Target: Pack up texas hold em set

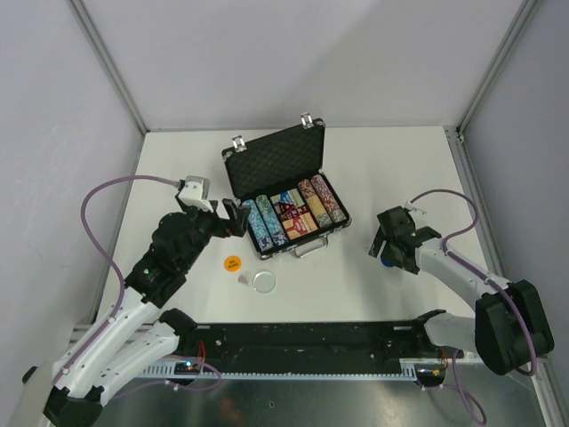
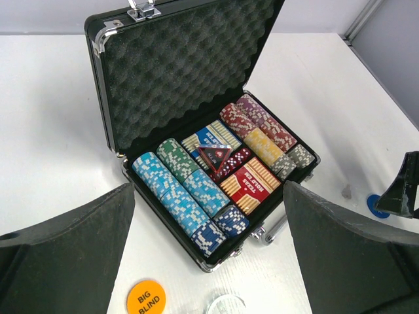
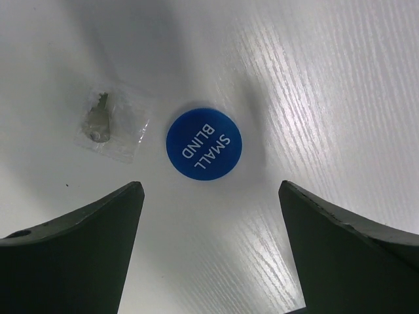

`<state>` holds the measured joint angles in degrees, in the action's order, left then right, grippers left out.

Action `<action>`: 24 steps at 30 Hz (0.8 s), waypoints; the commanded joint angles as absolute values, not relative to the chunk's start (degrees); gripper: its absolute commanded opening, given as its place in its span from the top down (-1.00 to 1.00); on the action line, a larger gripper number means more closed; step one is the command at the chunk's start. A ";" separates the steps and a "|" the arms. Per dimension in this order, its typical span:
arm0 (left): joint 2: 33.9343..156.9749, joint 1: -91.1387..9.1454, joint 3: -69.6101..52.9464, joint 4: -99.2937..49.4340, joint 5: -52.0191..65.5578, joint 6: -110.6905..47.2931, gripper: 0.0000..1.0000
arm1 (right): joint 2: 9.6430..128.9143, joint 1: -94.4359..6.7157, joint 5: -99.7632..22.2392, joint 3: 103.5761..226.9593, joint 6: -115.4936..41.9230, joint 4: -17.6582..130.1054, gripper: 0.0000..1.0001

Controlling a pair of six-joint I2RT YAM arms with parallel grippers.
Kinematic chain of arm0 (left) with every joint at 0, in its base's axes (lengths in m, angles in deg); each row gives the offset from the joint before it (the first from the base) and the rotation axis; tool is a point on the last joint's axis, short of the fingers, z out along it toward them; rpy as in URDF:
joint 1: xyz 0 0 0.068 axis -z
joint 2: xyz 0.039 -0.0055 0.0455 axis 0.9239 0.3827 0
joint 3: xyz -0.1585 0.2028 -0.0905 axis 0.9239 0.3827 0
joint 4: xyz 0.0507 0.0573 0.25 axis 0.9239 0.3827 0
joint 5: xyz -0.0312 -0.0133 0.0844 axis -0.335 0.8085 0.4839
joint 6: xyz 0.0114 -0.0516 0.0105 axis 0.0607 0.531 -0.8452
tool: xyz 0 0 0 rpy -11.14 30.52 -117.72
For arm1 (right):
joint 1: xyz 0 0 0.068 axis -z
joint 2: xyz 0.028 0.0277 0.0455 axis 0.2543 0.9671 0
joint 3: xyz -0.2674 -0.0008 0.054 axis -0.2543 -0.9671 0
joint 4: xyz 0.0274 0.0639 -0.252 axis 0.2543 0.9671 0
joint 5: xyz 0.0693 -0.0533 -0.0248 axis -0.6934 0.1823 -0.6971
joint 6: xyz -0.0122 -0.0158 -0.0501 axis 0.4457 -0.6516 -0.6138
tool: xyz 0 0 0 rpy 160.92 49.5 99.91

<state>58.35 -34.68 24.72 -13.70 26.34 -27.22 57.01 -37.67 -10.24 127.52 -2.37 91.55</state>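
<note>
The texas hold em set's black silver-trimmed briefcase (image 1: 271, 163) lies open mid-table, its foam lid (image 2: 183, 65) tilted back. Inside are rows of chips (image 2: 173, 193), a red card deck (image 2: 252, 183), a blue deck (image 2: 213, 136), red dice (image 2: 230, 163) and a red triangle (image 2: 211, 155). My left gripper (image 1: 233, 218) stands open just left of the case, empty. An orange BIG BLIND button (image 2: 146, 297) and a clear round button (image 1: 264, 282) lie in front of the case. My right gripper (image 3: 209, 190) hangs open over a blue SMALL BLIND button (image 3: 203, 142), apart from it.
A small key in a clear plastic bag (image 3: 108, 124) lies beside the blue button. The case's chrome handle (image 2: 275, 229) points toward the arms. Grey walls close in the white table (image 1: 178, 169) on the left, back and right.
</note>
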 commanded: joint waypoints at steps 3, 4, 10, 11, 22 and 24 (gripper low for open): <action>58.08 -34.91 24.51 -15.54 25.82 -27.02 -0.99 | 59.77 -34.61 -13.01 126.10 -0.73 87.54 -0.70; 58.05 -34.90 24.53 -15.58 25.92 -27.11 -0.99 | 60.15 -34.29 -13.41 125.84 -0.90 86.92 -0.65; 58.10 -34.97 24.48 -15.60 26.27 -27.19 -0.99 | 63.03 -33.83 -13.65 124.94 -1.74 84.65 -0.47; 58.19 -34.93 24.43 -15.61 26.27 -27.24 -0.99 | 63.41 -33.69 -13.64 124.91 -1.97 84.29 -0.47; 57.84 -34.96 24.57 -15.62 26.81 -27.46 -0.99 | 68.35 -31.40 -15.39 124.85 -4.87 80.01 -0.43; 57.77 -34.91 24.56 -15.62 26.90 -27.52 -0.99 | 68.53 -30.81 -16.11 124.85 -5.27 79.41 -0.38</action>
